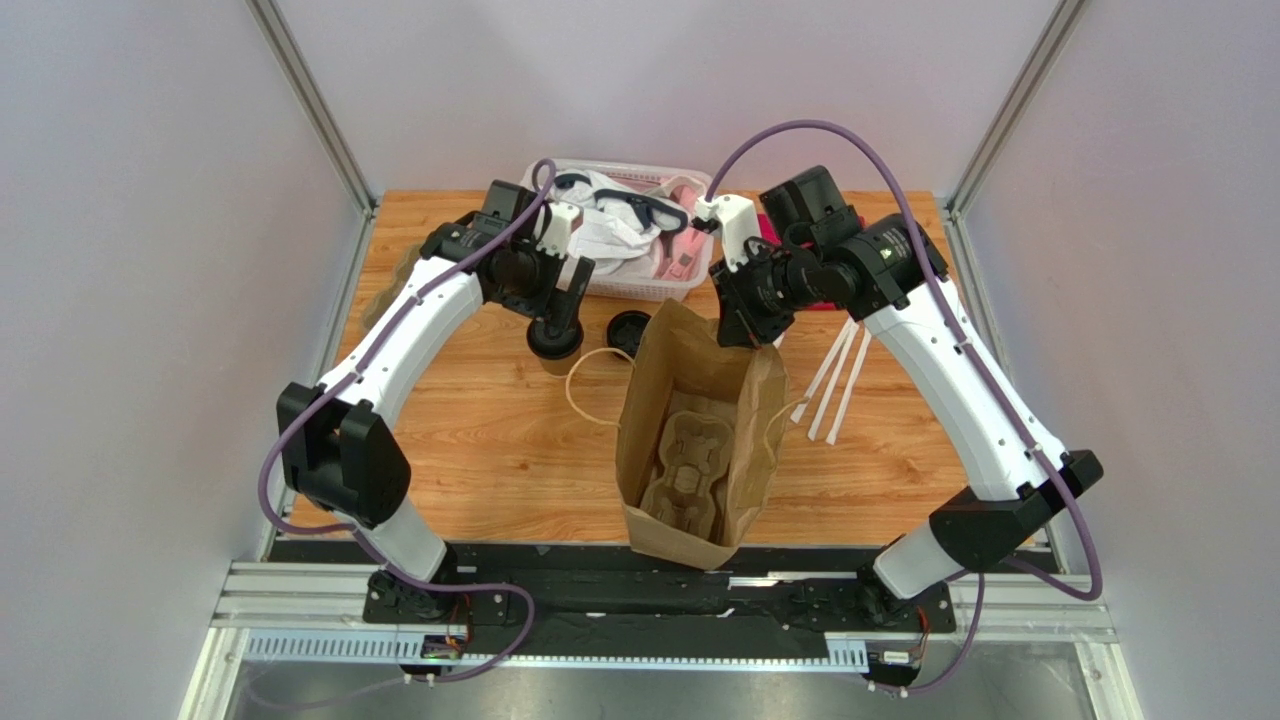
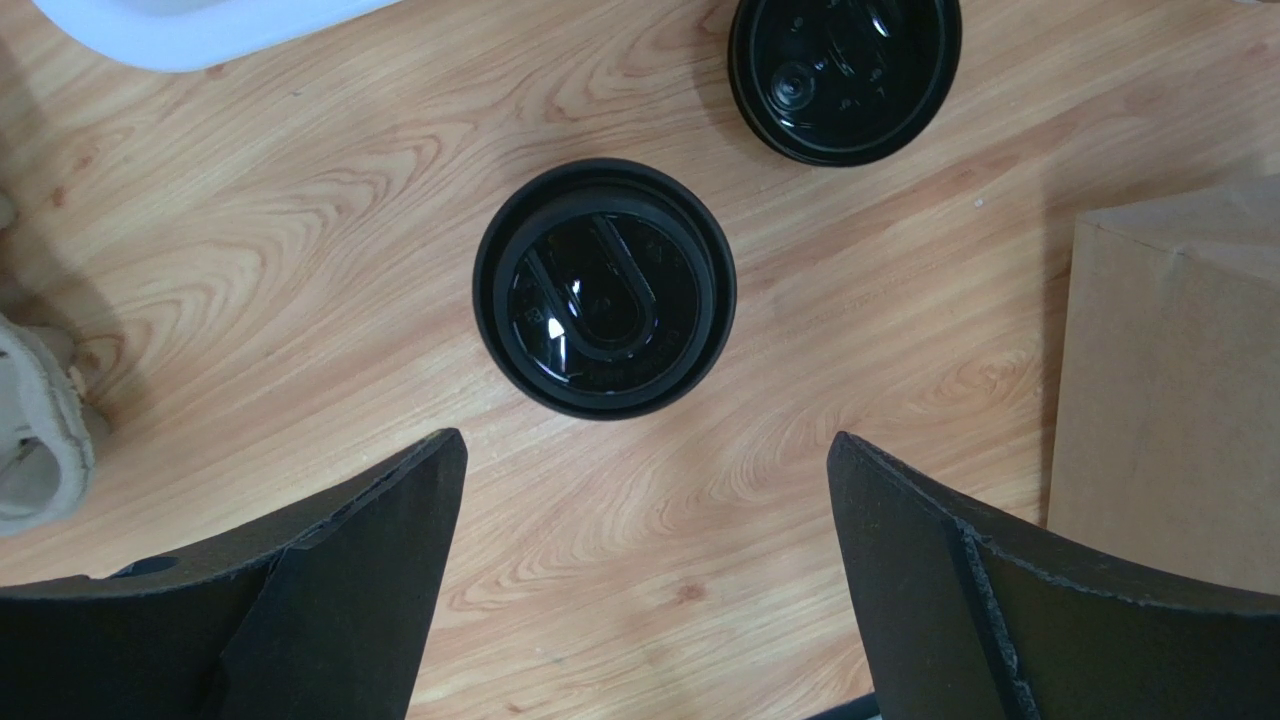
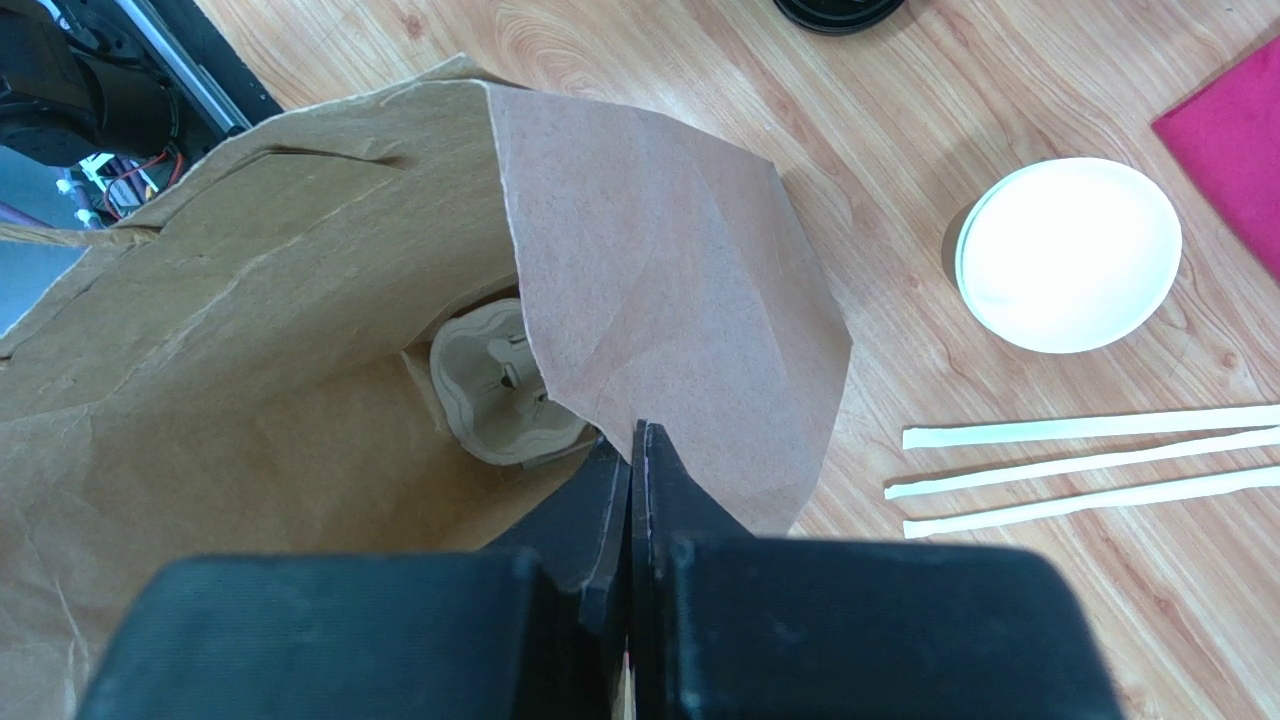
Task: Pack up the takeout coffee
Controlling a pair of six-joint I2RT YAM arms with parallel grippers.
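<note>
My left pincer [image 2: 643,450] stands wide open above the coffee cup [image 2: 606,288], gripping nothing. The cup sits upright on the table [image 2: 301,300] with its black lid fitted, to the left of the paper bag [image 2: 1172,390] and apart from it. A loose lid [image 2: 845,68] lies near the bag's far left corner. My right pincer [image 3: 633,435] is closed, pinching the bag's far rim. A pulp tray [image 3: 504,390] lies inside the bag.
</note>
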